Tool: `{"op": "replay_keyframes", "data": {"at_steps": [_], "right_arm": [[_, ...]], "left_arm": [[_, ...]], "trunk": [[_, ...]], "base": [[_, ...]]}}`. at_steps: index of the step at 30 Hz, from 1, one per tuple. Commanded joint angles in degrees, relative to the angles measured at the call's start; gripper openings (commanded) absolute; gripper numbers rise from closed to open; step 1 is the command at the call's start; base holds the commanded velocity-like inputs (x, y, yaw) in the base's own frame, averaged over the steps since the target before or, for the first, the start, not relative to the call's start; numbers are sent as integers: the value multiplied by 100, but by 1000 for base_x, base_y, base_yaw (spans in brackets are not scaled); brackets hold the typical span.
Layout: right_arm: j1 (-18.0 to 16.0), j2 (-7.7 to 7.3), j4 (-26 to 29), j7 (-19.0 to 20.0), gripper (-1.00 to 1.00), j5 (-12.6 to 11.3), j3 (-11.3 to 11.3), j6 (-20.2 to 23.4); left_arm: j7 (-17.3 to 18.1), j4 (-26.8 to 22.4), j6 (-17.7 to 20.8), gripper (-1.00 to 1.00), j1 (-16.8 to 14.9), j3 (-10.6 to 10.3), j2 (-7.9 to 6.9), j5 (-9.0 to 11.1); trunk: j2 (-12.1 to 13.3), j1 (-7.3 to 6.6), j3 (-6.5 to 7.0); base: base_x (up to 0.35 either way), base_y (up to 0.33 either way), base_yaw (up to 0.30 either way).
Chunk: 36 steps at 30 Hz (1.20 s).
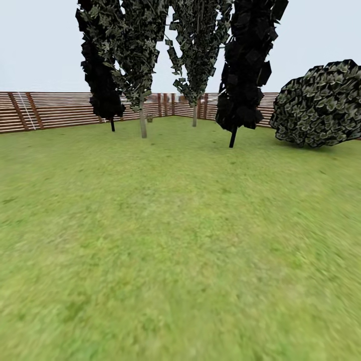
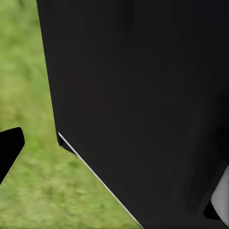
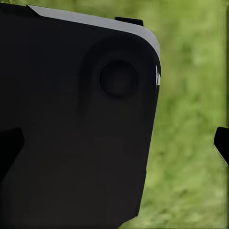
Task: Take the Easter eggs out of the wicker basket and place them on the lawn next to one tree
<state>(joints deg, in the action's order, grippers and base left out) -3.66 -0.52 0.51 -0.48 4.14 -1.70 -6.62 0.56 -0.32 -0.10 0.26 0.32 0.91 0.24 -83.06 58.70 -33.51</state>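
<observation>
While jaw state cannot be told, trees [image 1: 143,65], bush [image 1: 321,105] and fence [image 1: 55,110] edge the lawn [image 1: 180,240].

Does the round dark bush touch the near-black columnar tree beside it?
Apart. In the head view, fence and grass show between the round dark bush and the near-black columnar tree.

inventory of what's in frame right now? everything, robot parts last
lawn: 1, patchy green, whole foreground to the fence
wooden fence: 1, brown horizontal slats, far edge
pale-trunk trees: 2, grey-beige trunks, dark green leaves, centre back
near-black columnar trees: 2, one back left, one right of centre
round bush: 1, dark green, far right
sky: pale grey
robot body panels: black, close in both wrist views; gripper states unreadable
</observation>
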Motion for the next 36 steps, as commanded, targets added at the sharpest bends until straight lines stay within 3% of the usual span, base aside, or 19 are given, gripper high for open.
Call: {"op": "replay_keyframes", "data": {"at_steps": [1, 36], "right_arm": [[-3, -1, -2, -5, 100, 43, -13, -15], [-3, -1, -5, -5, 100, 43, -15, -15]], "left_arm": [[6, -3, 0, 100, 0, 3, 1, 3], [6, -3, 2, 100, 0, 3, 1, 3]], "trunk": [[-2, 3, -4], [-2, 3, -4]], "base": [[325, 0, 0], [325, 0, 0]]}}
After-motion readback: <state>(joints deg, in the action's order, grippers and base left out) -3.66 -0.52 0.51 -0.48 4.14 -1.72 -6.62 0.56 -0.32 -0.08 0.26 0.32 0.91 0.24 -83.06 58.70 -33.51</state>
